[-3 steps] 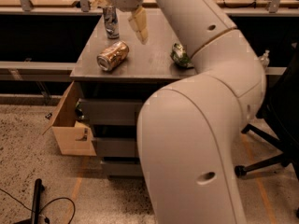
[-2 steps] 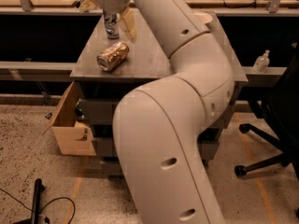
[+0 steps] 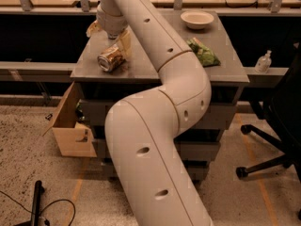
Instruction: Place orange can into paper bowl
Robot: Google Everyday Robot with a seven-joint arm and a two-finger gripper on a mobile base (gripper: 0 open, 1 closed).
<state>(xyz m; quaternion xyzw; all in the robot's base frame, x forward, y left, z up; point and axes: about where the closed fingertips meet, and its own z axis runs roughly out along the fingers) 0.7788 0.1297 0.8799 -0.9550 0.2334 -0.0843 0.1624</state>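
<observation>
The orange can point(image 3: 110, 60) lies on its side at the front left of the grey table point(image 3: 155, 65), gold-orange and dented. My gripper point(image 3: 108, 35) hangs just above and behind the can, with its tan fingers point(image 3: 125, 40) spread wide and nothing between them. The paper bowl point(image 3: 197, 19) stands off-white and upright at the table's back right, far from the gripper. My white arm crosses the middle of the view and hides the table's centre.
A green crumpled bag point(image 3: 203, 53) lies right of the arm on the table. An open cardboard box point(image 3: 70, 124) stands on the floor at the left. A black office chair point(image 3: 277, 126) is at the right. A small bottle point(image 3: 264, 61) sits on the right ledge.
The arm has swung left and lowered, so the gripper now sits right over the orange can. The slim silver-blue can behind it is now mostly hidden.
</observation>
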